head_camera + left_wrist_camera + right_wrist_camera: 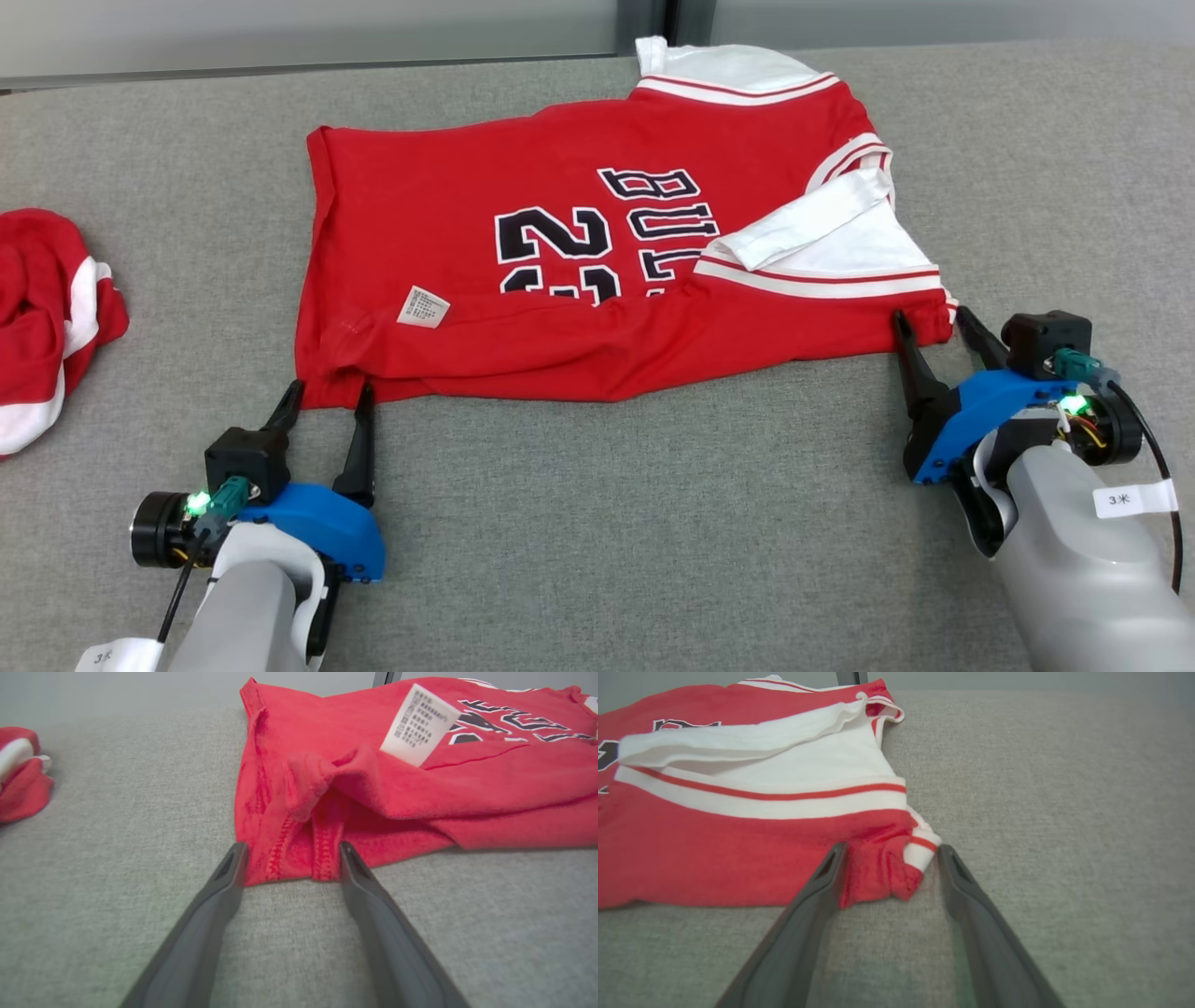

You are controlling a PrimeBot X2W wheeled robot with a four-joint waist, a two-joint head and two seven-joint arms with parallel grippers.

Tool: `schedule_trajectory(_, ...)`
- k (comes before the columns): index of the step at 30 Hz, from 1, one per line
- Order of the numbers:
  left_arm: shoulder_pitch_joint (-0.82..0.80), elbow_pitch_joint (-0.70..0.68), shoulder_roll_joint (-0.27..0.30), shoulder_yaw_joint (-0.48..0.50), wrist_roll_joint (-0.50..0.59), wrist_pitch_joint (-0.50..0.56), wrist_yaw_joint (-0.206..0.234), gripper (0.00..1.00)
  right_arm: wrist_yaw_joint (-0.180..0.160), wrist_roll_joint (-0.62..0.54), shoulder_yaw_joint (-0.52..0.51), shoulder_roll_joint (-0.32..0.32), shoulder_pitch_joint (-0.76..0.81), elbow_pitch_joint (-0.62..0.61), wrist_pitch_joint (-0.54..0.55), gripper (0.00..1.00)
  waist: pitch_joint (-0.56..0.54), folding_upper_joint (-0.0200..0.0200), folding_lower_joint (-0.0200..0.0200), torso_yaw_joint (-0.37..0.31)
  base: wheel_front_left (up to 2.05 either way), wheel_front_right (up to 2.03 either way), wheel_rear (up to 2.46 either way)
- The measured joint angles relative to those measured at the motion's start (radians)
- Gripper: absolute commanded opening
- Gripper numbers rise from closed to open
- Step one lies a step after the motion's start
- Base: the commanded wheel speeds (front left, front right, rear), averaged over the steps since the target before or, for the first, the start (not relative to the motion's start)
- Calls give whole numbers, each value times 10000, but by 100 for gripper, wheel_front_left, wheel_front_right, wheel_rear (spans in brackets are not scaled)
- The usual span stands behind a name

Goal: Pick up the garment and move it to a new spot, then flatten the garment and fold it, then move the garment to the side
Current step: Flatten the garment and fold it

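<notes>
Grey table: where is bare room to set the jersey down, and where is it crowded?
Bare: the table between the left gripper and right gripper, nearer than the jersey; also the strip between the jersey and the crumpled red garment. Crowded: the jersey's two near corners.

table [597, 523]: grey woven cloth top, fine even weave, flat; spreads out from the post's foot towards the camera and to both sides
post [669, 19]: thin dark upright, top centre of head view, rising from the table's far edge
wall [280, 28]: pale grey smooth panels, one left of the post, one right of it
band [280, 72]: narrow dark strip at the wall's foot, left of the post, slightly slanted
light: soft, even; shadows faint
</notes>
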Motion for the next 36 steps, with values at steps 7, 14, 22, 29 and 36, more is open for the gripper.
schedule_trajectory(7,-319,397,-115,100,-357,-8,-121,0,4,127,27,249,-224,161,-25,0,8,0,0,65,0,0,0)
schedule_trajectory(14,220,-558,-224,351,-635,17,-201,0,2,454,-324,209,373,-617,-13,0,-407,0,1,129,0,0,0)
schedule_trajectory(22,2081,-2080,-368,608,-800,19,-207,0,4,1101,-543,203,2221,-2468,-15,0,-1151,0,0,182,0,0,0)
schedule_trajectory(29,3425,-2823,-456,727,-857,19,-192,0,4,1363,-819,138,4364,-4021,84,0,-1615,0,0,154,0,0,0)
schedule_trajectory(36,4282,-3187,-529,744,-899,19,-82,0,4,1212,-1329,391,6127,-5983,1093,0,-1718,0,0,-10,0,0,0)
